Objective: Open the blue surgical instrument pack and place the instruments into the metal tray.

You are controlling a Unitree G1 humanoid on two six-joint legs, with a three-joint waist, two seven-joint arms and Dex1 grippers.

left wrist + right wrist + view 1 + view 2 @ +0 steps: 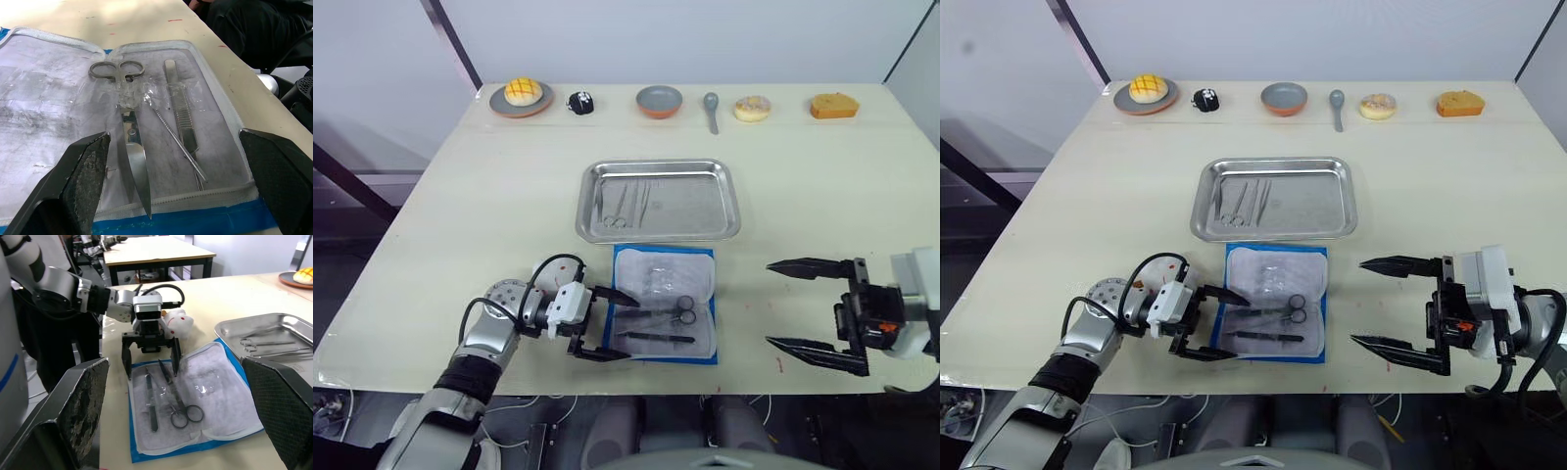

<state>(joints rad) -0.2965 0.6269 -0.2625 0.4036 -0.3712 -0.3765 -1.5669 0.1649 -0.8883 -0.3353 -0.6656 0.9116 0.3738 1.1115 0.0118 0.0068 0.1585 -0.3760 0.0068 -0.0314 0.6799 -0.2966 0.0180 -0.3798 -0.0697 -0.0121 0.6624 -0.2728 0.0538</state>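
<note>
The pack (664,304) is lying opened flat on the counter (489,206), pale lining up, just in front of the tray (658,200). Scissors (128,142), a flat-handled tool (182,110) and a thin probe (178,144) are being held under clear film in the pack's near half. A few more instruments (622,206) are resting in the tray's left part. The left tool (610,326) is being held wide open at the pack's left edge, fingers straddling the scissors' tip end, nothing gripped. The right tool (808,305) is being held wide open and empty over bare counter, right of the pack and apart from it. A white toy (177,322) is lying behind the left tool. Along the far edge a plate with a yellow bun (522,93), a dark object (579,103), a bowl (659,100), a spoon (711,110), a donut (753,108) and a cake piece (832,105) are lined up.
</note>
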